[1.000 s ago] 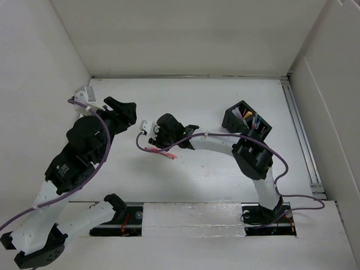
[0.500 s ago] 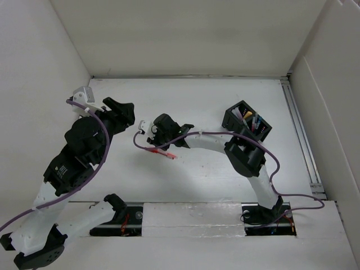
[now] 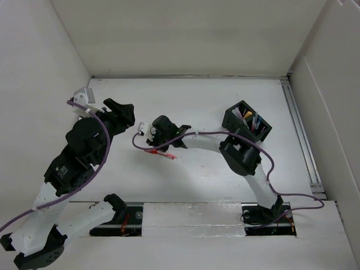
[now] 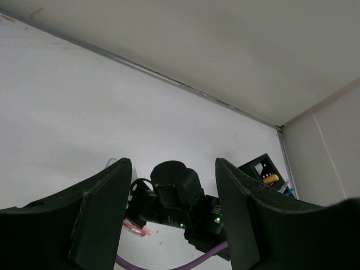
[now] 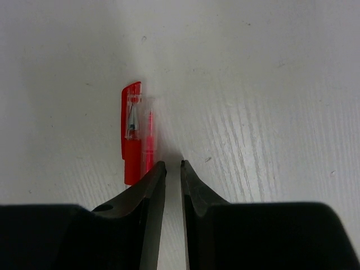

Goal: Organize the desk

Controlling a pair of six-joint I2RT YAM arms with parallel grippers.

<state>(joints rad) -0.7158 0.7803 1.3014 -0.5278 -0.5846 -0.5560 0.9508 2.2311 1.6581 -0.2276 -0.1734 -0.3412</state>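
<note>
Evidently the work in hand is the red pen (image 5: 138, 135), the one loose item on the surface (image 3: 197, 95). That white surface spreads under both arms, with walls on three sides and a rail (image 3: 301, 135) along its right edge. The pen lies flat near the middle, well apart from the black box (image 3: 247, 121) at the right, which already holds other pens upright. It probably belongs there too.

The right gripper (image 5: 171, 164) hangs low over the pen, pointing down at the surface. Its jaws are pressed almost together, with only a thin slit between them and nothing in it. The pen sits just beside the left finger, outside the slit, so it is not held. My guess is that the gripper is placed this way to line up with the pen, or to nudge it, before a grasp. To pick it up, the jaws would need to spread and shift sideways over the barrel.

The left gripper (image 4: 171, 163) is raised at the left with its jaws spread wide and empty, facing the right arm. It looks parked there to keep out of the way.
</note>
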